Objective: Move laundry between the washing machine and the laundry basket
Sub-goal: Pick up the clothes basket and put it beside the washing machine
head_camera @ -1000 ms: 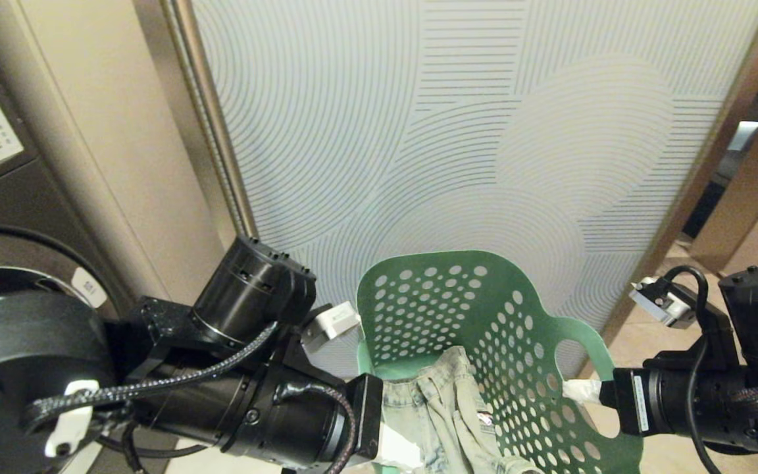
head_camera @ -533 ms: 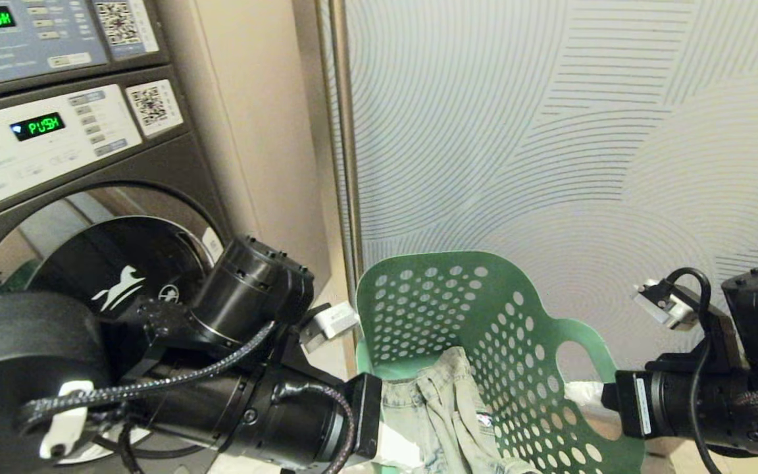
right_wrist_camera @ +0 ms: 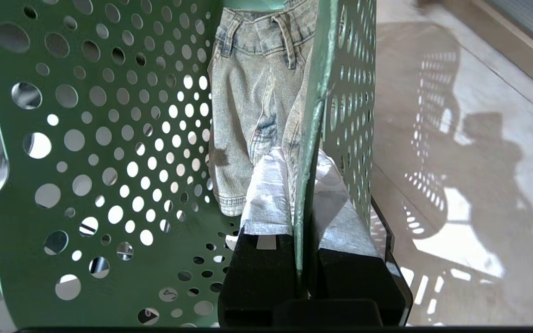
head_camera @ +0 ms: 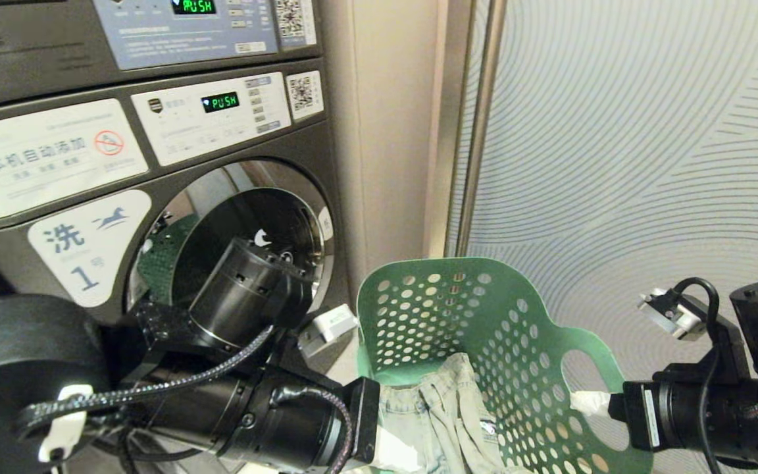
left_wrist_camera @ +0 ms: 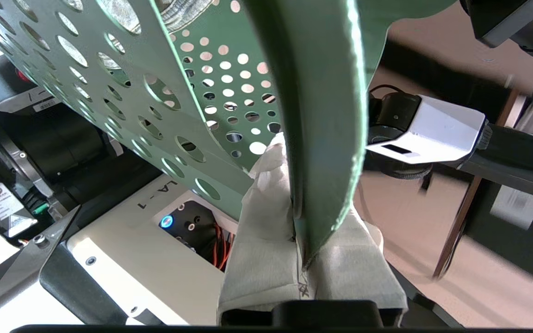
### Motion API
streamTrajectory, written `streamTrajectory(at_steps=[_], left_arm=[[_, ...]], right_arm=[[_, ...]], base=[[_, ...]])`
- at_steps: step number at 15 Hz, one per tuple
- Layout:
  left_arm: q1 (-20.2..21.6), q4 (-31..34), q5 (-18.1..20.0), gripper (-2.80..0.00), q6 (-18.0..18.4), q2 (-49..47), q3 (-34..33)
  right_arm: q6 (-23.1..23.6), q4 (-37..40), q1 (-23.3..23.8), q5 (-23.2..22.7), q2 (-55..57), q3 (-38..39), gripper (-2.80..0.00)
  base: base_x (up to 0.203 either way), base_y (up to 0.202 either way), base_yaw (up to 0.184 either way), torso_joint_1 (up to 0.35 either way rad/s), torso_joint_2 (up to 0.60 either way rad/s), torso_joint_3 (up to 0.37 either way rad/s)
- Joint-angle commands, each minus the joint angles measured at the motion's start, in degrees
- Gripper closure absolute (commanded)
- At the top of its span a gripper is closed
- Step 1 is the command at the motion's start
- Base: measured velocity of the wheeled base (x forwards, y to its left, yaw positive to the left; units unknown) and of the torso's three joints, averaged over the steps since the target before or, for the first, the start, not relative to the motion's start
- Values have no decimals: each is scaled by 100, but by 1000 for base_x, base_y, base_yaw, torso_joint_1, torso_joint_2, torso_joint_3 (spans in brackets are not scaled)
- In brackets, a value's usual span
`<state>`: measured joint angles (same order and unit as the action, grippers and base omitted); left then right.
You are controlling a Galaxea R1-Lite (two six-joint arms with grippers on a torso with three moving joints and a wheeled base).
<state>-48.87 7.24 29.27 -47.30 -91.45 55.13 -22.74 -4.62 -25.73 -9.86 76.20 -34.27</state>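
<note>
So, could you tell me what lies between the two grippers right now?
The laundry basket, each side wall pinched by the left gripper and the right gripper, with the denim laundry inside; the head view shows it.

Surroundings: stacked machines at left, wall panelling at right.
Dark grey front-loader [head_camera: 326, 155] with white label [head_camera: 89, 245] reading 1, chrome-ringed round door [head_camera: 221, 187] shut; its green display [head_camera: 220, 102] reads PUSH; QR sticker [head_camera: 304, 94] just beside the display; second control panel [head_camera: 185, 33] above; beige pillar [head_camera: 385, 131], then a metal strip [head_camera: 478, 131], then pale panel [head_camera: 649, 131] with curved line pattern; tiled floor [right_wrist_camera: 456, 162] with shadows.
</note>
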Motion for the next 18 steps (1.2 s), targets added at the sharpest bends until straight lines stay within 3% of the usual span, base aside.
streamTrajectory(at_steps=[1, 18], left_arm=[[0, 5, 17, 0, -25, 14, -11], [-8, 18, 0, 0, -60, 151, -107]], right_arm=[[-12, -4, -2, -8, -42, 26, 0], [-12, -4, -2, -8, -167, 114, 0]], base=[[2, -9, 171, 0, 2, -2], [0, -8, 176, 2, 1, 2]])
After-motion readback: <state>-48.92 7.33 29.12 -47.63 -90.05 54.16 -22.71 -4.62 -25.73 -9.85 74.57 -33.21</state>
